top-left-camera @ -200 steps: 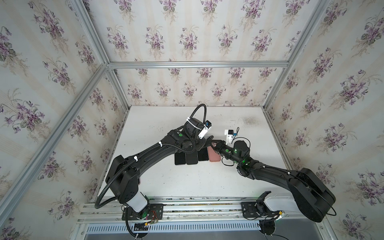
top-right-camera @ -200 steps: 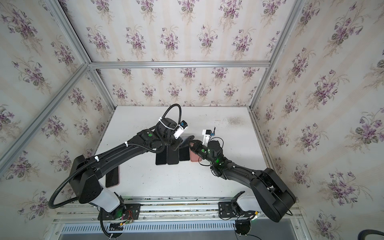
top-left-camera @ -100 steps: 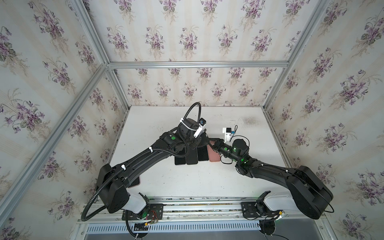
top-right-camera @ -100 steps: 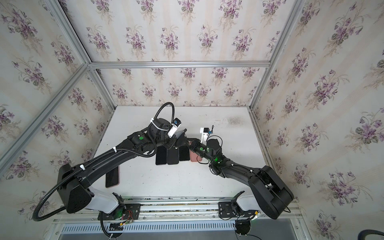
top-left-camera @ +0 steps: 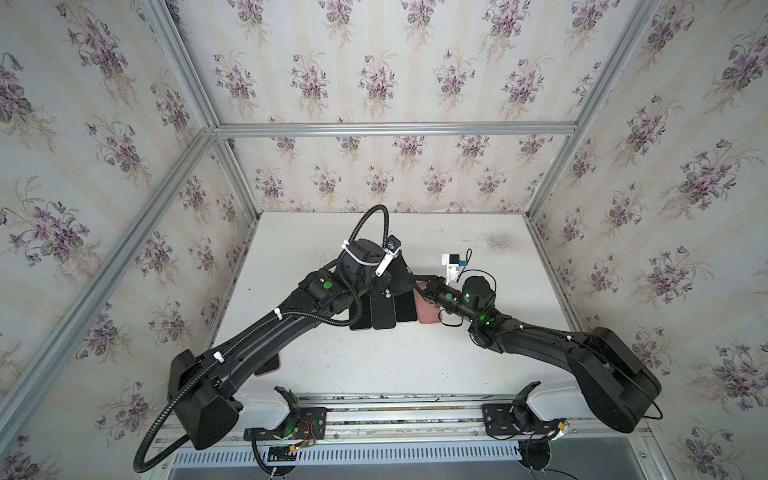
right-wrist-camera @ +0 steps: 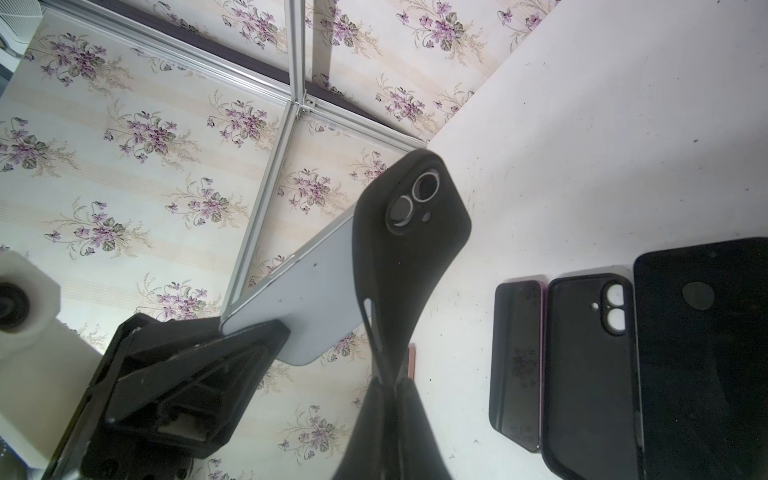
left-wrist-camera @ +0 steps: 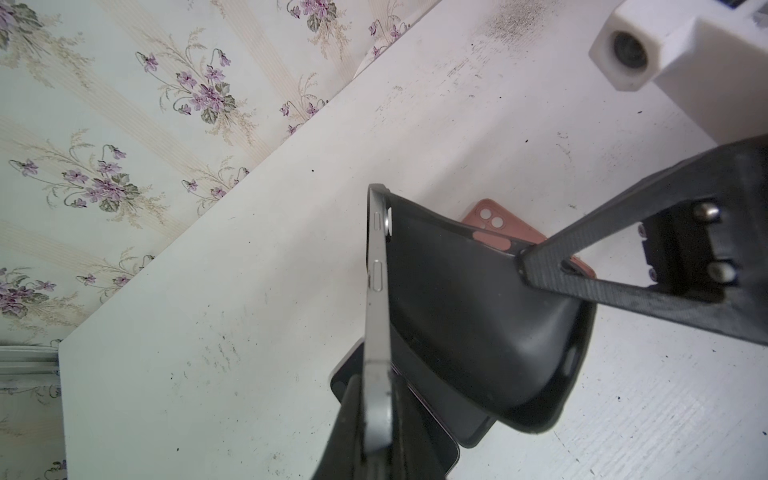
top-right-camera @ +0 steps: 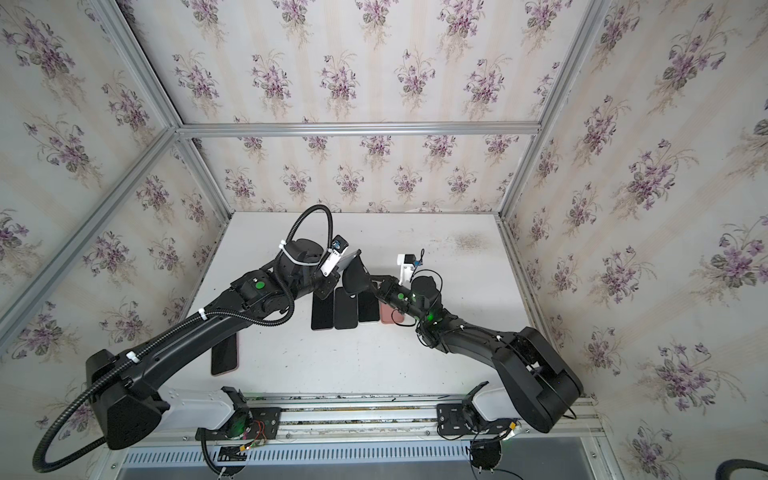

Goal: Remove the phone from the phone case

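Though its lens corner sits inside the case (right-wrist-camera: 411,249), the phone (right-wrist-camera: 299,299) shows most of its pale back bare, the black case bent away from it like a peeled skin; both are held up off the table (top-left-camera: 374,365), near its middle. The left gripper (left-wrist-camera: 376,424) is clamped tight on the end of the phone away from the lenses, one finger on each face; the right gripper (right-wrist-camera: 388,399) is pinched tight on the free rim of the case, with nothing else in it. In both top views the left gripper reaches the phone from about 9 o'clock and the right gripper meets the case from about 3 o'clock. At 6 o'clock of the held phone a row of four things lies flat on the table, side by side; from 9 o'clock towards 3 o'clock they are a dark-screened phone, an empty black case (top-left-camera: 383,311) with the table showing through its lens holes, a black slab with a round mark on it, and an empty pink case (top-left-camera: 426,309) lying back up, partly under the right gripper. Well apart from the row, at about 8 o'clock of it, a lone phone (top-right-camera: 224,353) lies screen up, half hidden beneath the left arm.
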You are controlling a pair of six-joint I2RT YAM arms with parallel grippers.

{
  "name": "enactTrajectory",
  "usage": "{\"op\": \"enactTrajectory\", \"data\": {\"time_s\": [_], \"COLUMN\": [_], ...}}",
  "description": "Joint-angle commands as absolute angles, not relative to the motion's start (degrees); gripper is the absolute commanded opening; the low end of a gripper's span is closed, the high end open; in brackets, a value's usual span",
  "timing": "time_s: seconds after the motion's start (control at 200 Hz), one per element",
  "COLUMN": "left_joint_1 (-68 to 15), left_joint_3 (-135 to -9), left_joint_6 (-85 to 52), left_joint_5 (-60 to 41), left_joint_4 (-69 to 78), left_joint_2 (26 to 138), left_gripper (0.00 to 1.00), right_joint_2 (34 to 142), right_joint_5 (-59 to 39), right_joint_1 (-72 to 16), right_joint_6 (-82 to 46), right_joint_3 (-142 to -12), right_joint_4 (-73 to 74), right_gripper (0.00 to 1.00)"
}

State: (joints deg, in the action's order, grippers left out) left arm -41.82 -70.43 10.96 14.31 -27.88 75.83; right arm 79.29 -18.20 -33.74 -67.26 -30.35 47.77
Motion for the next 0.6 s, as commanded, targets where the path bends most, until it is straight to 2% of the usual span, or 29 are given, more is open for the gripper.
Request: {"op": "enactTrajectory", "data": {"time_s": [0.0,0.595], "left_joint_1": [-41.6,-39.6], "left_joint_3": [-69.8,-67.3], "left_joint_6": [11.3,12.6], "left_joint_5": [16.9,18.3], "left_joint_4": [-26.1,-26.7], "left_joint_2": [74.1,68.8], "left_gripper": [0.01,0.01], "right_joint_2": [79.3,80.6], "right_joint_5": [-14.9,-14.6], "right_joint_1": [-33.7,-33.6], "right_joint_6": [-67.4,-67.2], "right_joint_3": [-31.3,-32.5], "right_joint_4": [46.2,44.6], "right_gripper": [0.00,0.00]}}
